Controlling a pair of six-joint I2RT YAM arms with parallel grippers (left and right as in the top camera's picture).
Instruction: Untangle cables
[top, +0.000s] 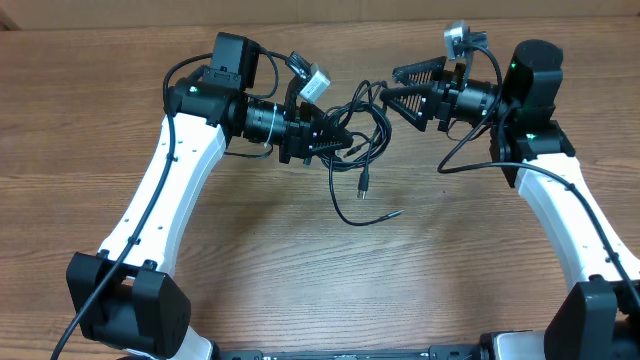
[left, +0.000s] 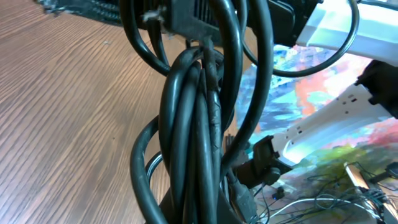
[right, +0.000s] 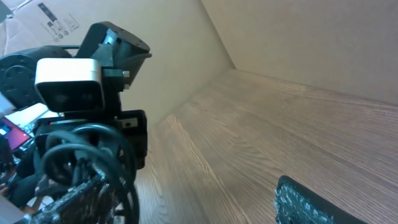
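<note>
Seen from above, a tangled bunch of thin black cables (top: 366, 120) hangs between two robot arms over a wooden desk (top: 300, 270). The left gripper (top: 342, 143) is clenched on the bunch. The right gripper (top: 392, 84) is spread wide just beside the loops, grasping nothing. Two loose cable ends trail down toward the desk.
</note>
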